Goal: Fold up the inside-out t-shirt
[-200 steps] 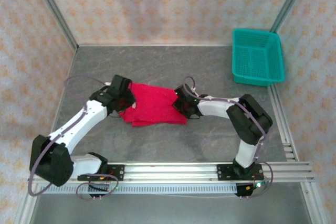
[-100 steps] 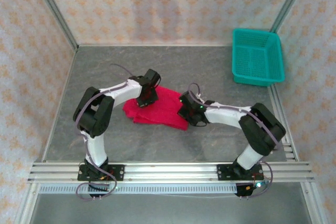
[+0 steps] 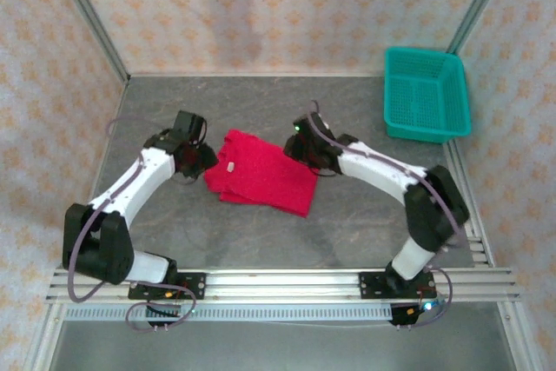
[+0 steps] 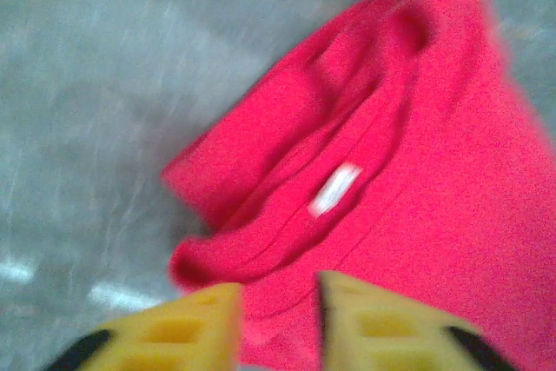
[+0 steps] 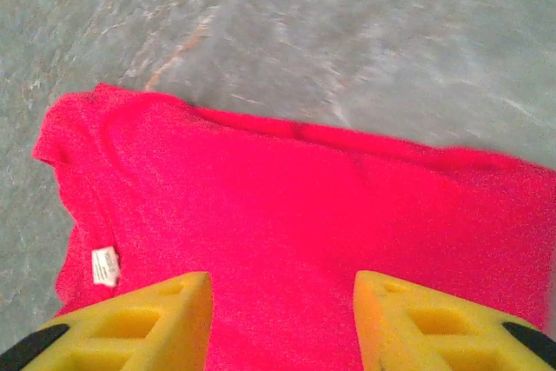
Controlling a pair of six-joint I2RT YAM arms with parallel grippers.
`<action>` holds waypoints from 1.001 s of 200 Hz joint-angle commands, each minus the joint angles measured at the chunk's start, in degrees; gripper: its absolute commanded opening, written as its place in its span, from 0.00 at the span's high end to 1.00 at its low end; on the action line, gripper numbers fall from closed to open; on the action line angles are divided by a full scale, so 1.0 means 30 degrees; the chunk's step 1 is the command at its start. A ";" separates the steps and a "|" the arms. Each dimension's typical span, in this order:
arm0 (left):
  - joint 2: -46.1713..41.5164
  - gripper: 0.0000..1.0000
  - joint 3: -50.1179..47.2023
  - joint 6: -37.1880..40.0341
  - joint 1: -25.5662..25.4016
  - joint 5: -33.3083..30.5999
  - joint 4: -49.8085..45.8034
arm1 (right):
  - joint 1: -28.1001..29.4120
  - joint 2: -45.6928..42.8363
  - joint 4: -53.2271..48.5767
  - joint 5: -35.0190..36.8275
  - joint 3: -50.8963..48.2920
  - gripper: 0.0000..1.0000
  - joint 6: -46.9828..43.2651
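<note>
Both have just let go: the left claw (image 3: 198, 156) and right claw (image 3: 301, 147) stand partly open and empty, flanking the bright red cloth t-shirt (image 3: 265, 182), which lies folded mid-frame on the grey counter (image 3: 347, 232). The fold looks nearly finished.

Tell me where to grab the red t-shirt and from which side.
Probably the left end of the red t-shirt, at the bunched, layered edge beside the white tag. Come from the left with the left gripper, low over the table: the folds there stand up as a lip, while the rest lies flat.
</note>
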 commanded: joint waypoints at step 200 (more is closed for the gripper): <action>0.3166 1.00 0.3743 0.0300 -0.0555 0.0434 0.0840 | -0.0194 0.3208 -0.2590 -0.1535 -0.0146 0.52 0.1058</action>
